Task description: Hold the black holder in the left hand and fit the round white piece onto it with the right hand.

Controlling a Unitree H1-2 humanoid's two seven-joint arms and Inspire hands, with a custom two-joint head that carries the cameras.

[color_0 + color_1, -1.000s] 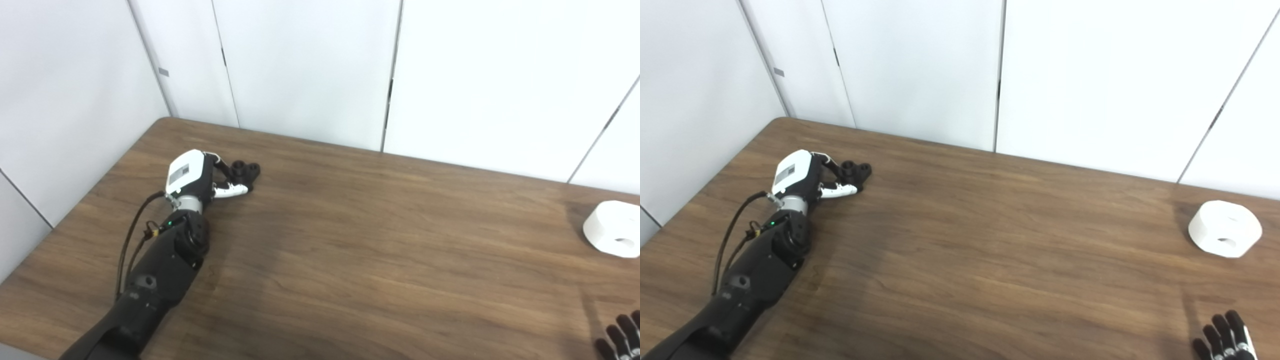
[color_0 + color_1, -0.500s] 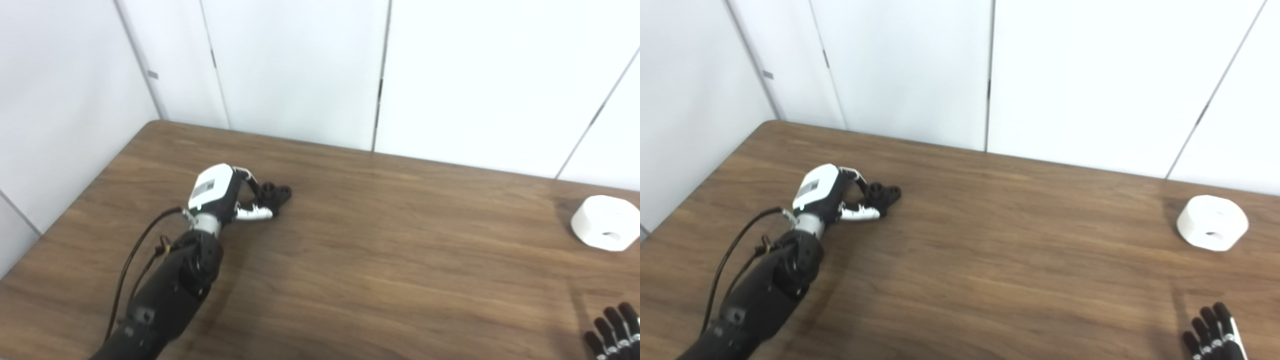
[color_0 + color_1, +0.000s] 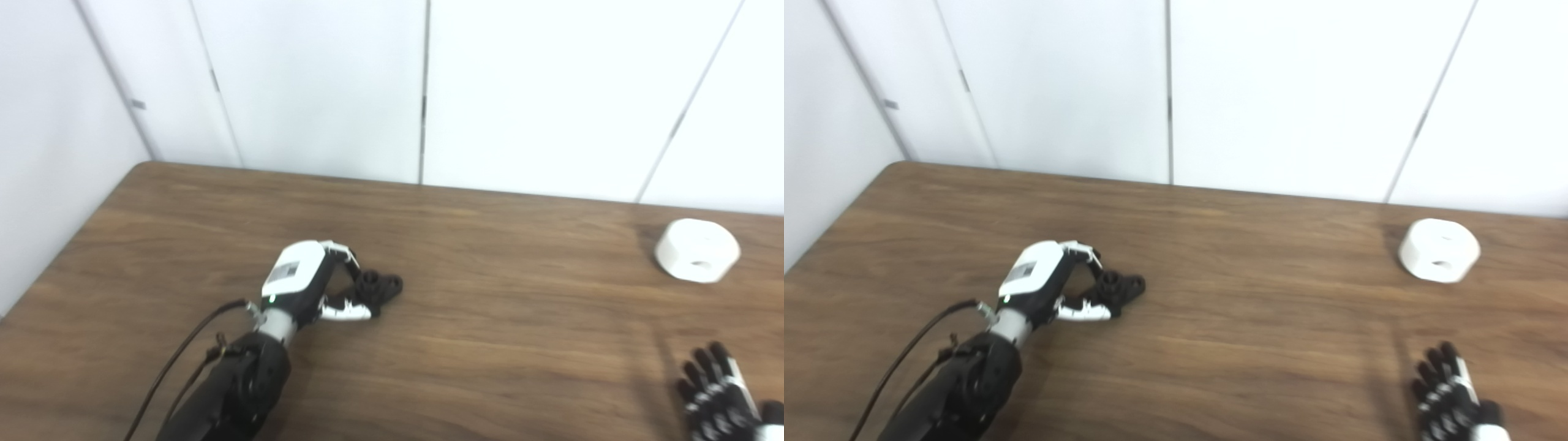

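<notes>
The black holder [image 3: 378,288] lies on the table at the tips of the left hand [image 3: 304,286], whose fingers [image 3: 346,257] curl over its near end while the thumb [image 3: 346,313] presses in from the near side; the hand is closed on it, and the holder's far end with its round sockets sticks out past the fingertips. Whether it is lifted clear of the wood I cannot tell. Well off to the right, near the back edge, the round white piece [image 3: 697,250] sits alone on the table, a hole showing in its side. The right hand [image 3: 1448,392] rests low at the near right corner, fingers spread and holding nothing, well short of the white piece. The table [image 3: 490,343] is dark wood-grain. Behind it stand plain white wall panels [image 3: 539,92] with thin dark seams.
</notes>
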